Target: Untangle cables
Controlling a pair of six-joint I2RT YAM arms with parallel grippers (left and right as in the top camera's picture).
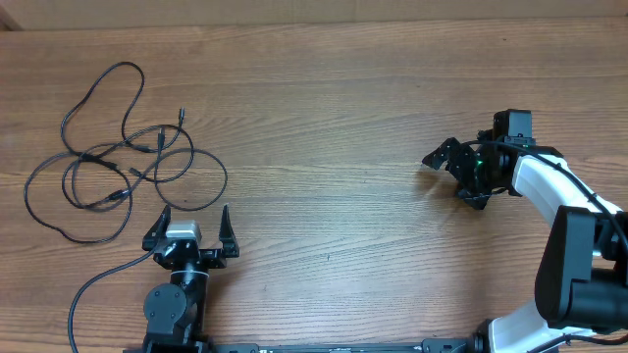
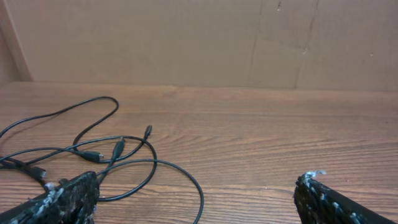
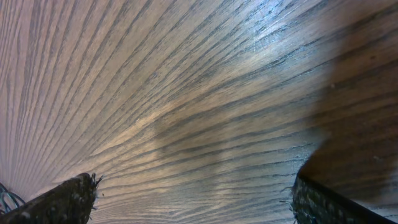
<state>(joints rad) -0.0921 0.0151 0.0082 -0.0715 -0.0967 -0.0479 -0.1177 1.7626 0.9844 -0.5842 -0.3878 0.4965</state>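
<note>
The cables (image 1: 145, 143) lie as a loose tangle of thin black cords with small plugs on the left part of the wooden table. My left gripper (image 1: 194, 216) sits just in front of the tangle's nearest loop, open and holding nothing. In the left wrist view the cables (image 2: 93, 157) spread out ahead on the left, and one loop curves in between the wide-apart fingers of the left gripper (image 2: 196, 183). Far to the right, my right gripper (image 1: 453, 179) is open over bare wood, well away from the cords. In its wrist view the right gripper (image 3: 194, 183) frames only the tabletop.
A black cable (image 1: 98, 284) runs from the left gripper's wrist camera toward the table's front left edge. A cardboard wall (image 2: 199, 37) stands behind the table's far edge. The right arm's white links (image 1: 549, 186) fill the right side.
</note>
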